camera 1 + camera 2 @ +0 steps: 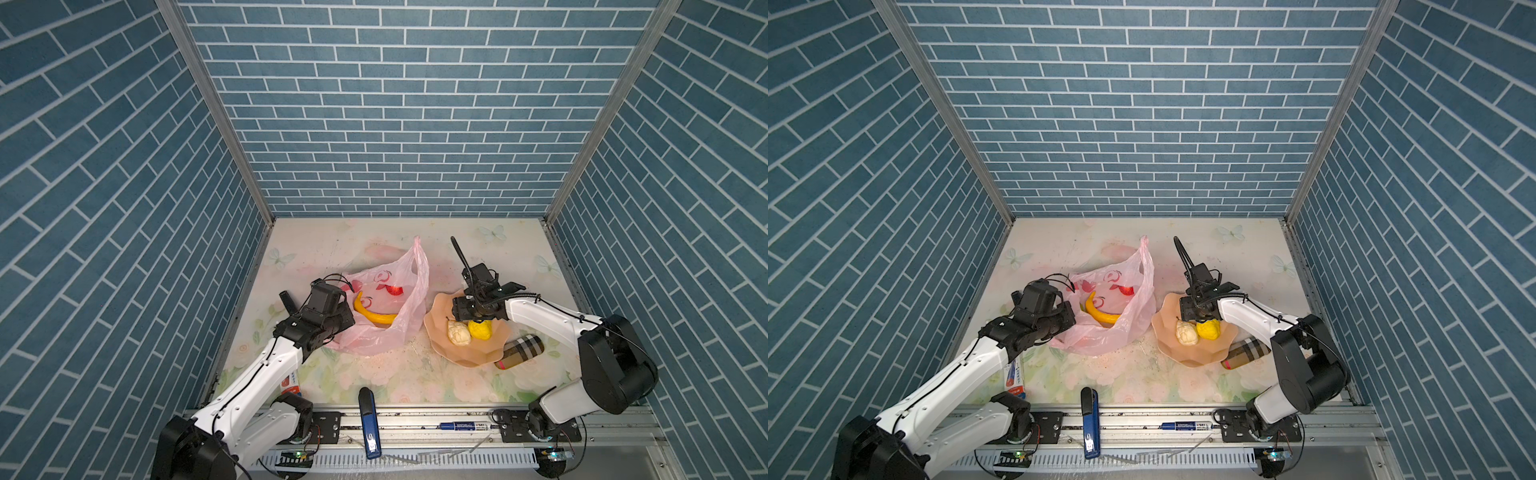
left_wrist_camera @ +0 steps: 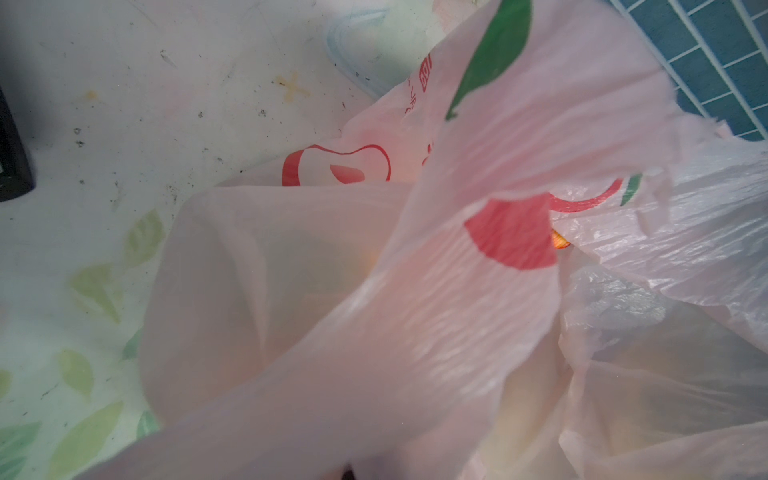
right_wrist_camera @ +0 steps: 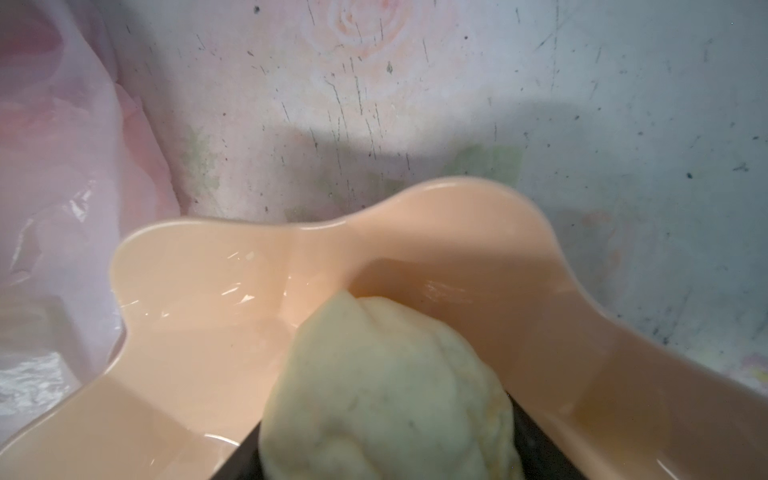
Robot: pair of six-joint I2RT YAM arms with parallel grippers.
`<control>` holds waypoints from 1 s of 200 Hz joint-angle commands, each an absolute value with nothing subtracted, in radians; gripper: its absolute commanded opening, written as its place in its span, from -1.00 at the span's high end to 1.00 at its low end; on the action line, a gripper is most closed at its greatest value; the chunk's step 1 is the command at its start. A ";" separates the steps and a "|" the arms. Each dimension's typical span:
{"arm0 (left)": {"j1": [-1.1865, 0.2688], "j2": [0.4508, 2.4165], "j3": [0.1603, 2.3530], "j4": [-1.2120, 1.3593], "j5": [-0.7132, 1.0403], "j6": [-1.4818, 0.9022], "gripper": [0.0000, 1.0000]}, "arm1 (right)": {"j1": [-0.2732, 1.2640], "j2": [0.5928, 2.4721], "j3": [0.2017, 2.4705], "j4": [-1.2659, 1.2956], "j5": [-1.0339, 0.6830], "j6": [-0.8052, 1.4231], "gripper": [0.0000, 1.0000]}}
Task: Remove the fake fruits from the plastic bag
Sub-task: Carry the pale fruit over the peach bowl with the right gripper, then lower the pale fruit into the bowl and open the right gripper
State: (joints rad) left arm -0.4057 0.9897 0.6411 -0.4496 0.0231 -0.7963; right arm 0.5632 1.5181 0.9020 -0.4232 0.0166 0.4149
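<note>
One pale ball (image 3: 386, 395) between right fingers (image 3: 540, 453)

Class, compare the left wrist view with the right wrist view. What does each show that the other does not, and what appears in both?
Only the left wrist view shows the blue tiled wall, a green leaf print on the bag, and an orange speck peeking between its folds. Only the right wrist view shows the peach plate and a pale knobbly ball close to the lens, with the plate behind it. Both show the pink plastic bag, which fills the left wrist view and sits at the edge of the right one, and the flowered table.
</note>
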 commanded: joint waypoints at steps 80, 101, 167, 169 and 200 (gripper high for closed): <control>-0.408 0.981 0.662 -0.443 0.019 -0.792 1.00 | 0.557 1.501 0.890 -0.440 0.040 0.442 -0.64; -0.408 0.971 0.659 -0.446 0.021 -0.793 1.00 | 0.558 1.483 0.893 -0.451 0.052 0.442 -0.66; -0.408 0.947 0.644 -0.436 0.036 -0.789 1.00 | 0.559 1.368 0.930 -0.558 0.115 0.454 -0.70; -0.408 0.948 0.645 -0.435 0.037 -0.789 1.00 | 0.559 1.363 0.932 -0.563 0.117 0.454 -0.70; -0.408 0.950 0.649 -0.430 0.049 -0.773 1.00 | 0.582 1.274 1.002 -0.658 0.154 0.453 -0.50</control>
